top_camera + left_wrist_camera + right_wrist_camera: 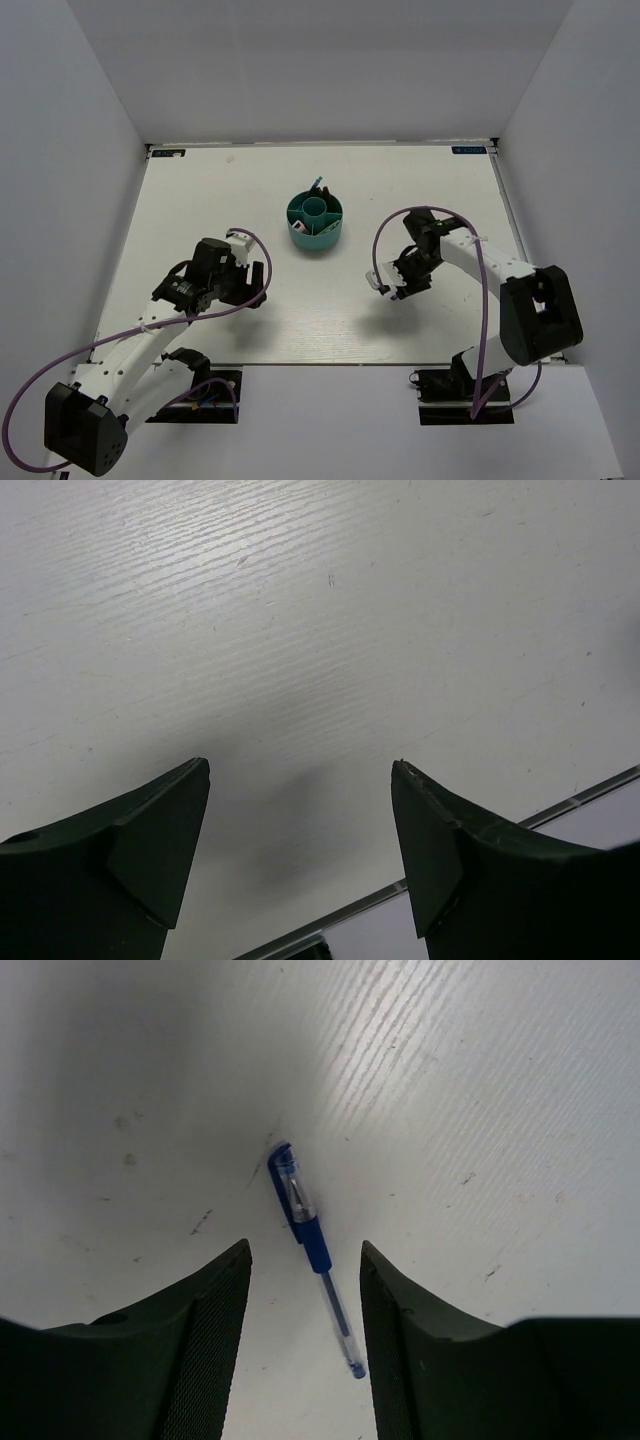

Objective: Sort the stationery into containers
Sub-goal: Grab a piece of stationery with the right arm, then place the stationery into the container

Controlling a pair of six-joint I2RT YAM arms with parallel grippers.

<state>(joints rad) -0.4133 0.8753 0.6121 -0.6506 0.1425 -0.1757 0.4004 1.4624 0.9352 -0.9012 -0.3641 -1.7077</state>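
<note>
Right gripper point(305, 1248), dark mesh-textured fingers, is half open and closing, straddling thin blue pen w/ clear barrel point(305, 1222). Pen is lying flat on white woodgrain table point(480, 1110), touching neither finger. Left gripper point(300, 768), smooth dark fingers, is hanging open over tabletop. Round teal plastic organiser point(318, 243), mid-table, is holding second blue pen point(318, 184) poking out at far rim; other bits too small to ID.

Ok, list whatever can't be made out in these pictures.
Top view: what lies in the organiser is too small to identify.
Top view: the blue pen is hidden under the right gripper; only the right wrist view shows it.
Left wrist view: only table between the left gripper's fingers; the organiser is out of frame.
</note>
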